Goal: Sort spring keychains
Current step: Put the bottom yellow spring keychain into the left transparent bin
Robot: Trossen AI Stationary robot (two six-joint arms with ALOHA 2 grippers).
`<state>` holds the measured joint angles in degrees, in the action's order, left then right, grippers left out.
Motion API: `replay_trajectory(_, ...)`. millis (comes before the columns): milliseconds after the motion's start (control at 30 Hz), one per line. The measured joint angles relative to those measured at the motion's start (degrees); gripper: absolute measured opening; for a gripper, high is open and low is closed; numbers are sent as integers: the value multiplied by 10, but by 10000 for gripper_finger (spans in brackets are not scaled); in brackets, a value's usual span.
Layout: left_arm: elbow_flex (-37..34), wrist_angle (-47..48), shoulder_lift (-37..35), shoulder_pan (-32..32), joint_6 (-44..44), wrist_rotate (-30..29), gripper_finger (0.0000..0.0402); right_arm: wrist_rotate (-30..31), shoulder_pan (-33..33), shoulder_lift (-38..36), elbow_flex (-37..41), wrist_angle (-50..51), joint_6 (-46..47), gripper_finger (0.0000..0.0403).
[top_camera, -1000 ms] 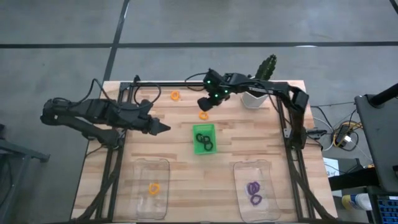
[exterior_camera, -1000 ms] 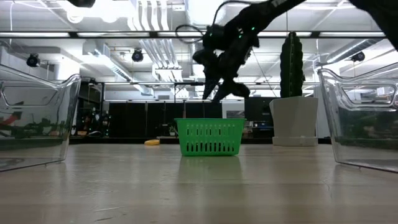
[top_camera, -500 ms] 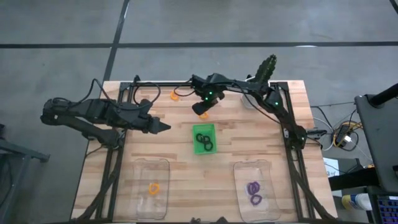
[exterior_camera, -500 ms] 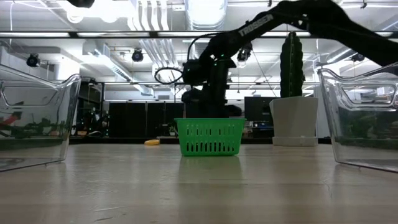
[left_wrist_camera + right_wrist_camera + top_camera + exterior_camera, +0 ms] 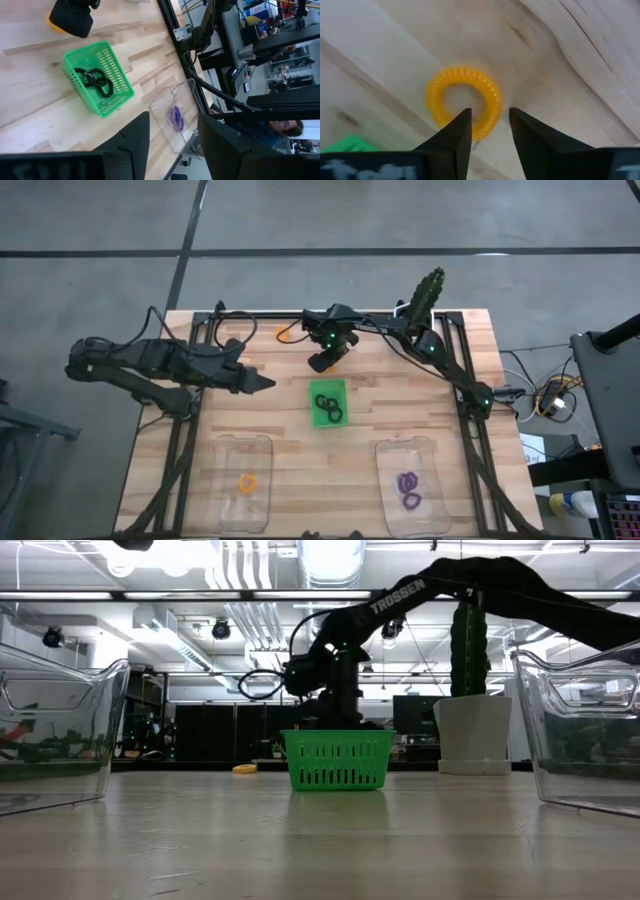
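Note:
In the right wrist view an orange spring keychain lies flat on the wood. My right gripper is open and low over it. One finger stands over the ring's hole and the other outside its rim. In the high view my right gripper hides this ring, just beyond the green tray. The tray holds black keychains. A second orange keychain lies near the far edge. My left gripper hovers open at the table's left. My right gripper comes from above, its open fingers astride the right part of the orange ring's rim. I cannot tell whether a fingertip touches the ring, which lies flat on the table.
A clear container near the front left holds an orange keychain. Another clear container at the front right holds purple keychains. A white pot with a cactus stands at the far right corner. Bare wood lies between the containers.
My right gripper has come down. It has gone from above the green tray's height to just over the table behind the tray, over the orange keychain. The left arm has kept still.

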<state>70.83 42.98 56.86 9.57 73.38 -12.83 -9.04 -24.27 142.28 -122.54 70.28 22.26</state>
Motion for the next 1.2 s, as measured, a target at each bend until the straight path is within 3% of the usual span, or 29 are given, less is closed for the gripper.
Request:
replay_trajectory(167, 0, -5, 0, 0, -1, -2, 158, -2, -2, 7, 4, 1, -12, 111)
replay_trajectory(367, 0, -6, 0, 0, -2, -5, 158, -2, -2, 8, 5, 0, -37, 24)
replay_trajectory(667, 0, -6, 0, -1, -22, -33, 158, 1, 0, -23, -16, 20, -52, 11)
replay_trajectory(900, 0, -6, 0, -2, -45, -74, 158, 23, 15, -121, -50, 45, -40, 9)
replay_trajectory(1200, 0, -11, 0, -2, -45, -174, 158, 127, 88, -259, -68, 21, 26, 9)
